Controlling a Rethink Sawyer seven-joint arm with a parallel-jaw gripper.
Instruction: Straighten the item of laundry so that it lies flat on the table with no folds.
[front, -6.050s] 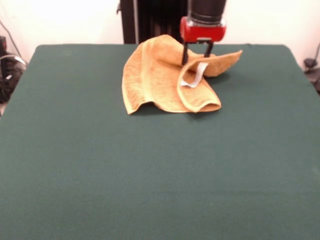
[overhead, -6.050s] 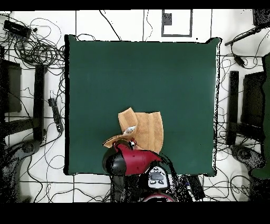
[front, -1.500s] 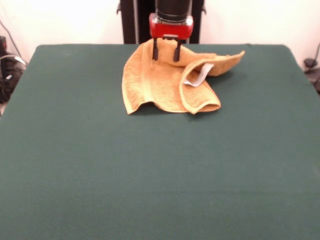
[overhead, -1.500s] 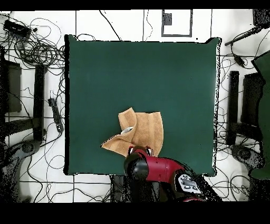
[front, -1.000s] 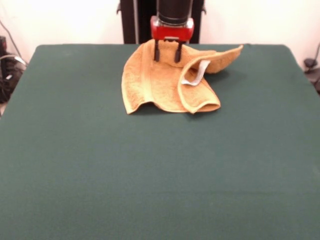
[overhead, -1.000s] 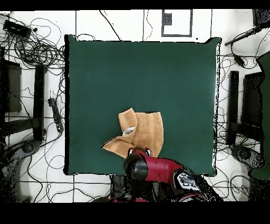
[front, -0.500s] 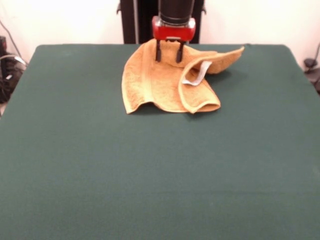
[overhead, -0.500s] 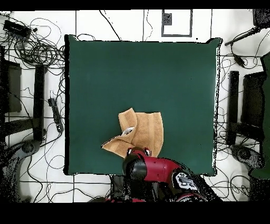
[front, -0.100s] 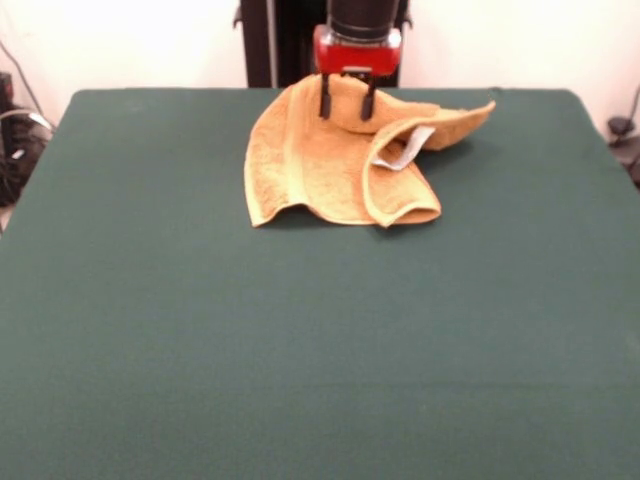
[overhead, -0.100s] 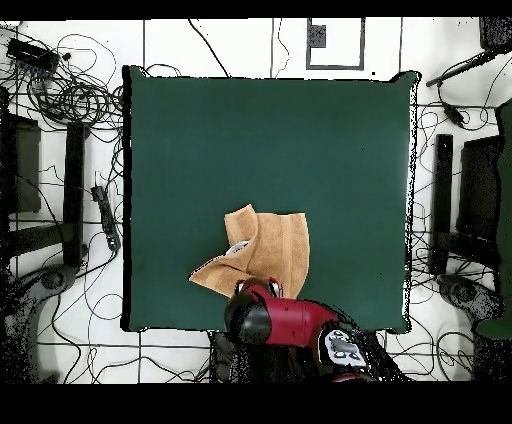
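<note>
The golden-orange item of laundry (front, -0.100s: 310, 160) lies crumpled on the far part of the green table (front, -0.100s: 300, 340). Its right side is folded over, and a white tag (front, -0.100s: 405, 148) shows there. One corner flap (front, -0.100s: 462, 118) sticks out to the right. My gripper (front, -0.100s: 346, 108) reaches down onto the towel's far edge, fingers apart, with a ridge of cloth between them. In the overhead view the towel (overhead, -0.100s: 268, 252) sits near the table's (overhead, -0.100s: 270, 140) bottom edge. The red arm (overhead, -0.100s: 275, 318) covers the gripper there.
Cables and stands (overhead, -0.100s: 70, 200) surround the table on the floor in the overhead view. A dark post (front, -0.100s: 262, 45) rises behind the table's far edge. Wide green tabletop stretches in front of the towel.
My gripper has slid a little to the right along the towel's far edge. The towel's right corner flap has shifted slightly right with it.
</note>
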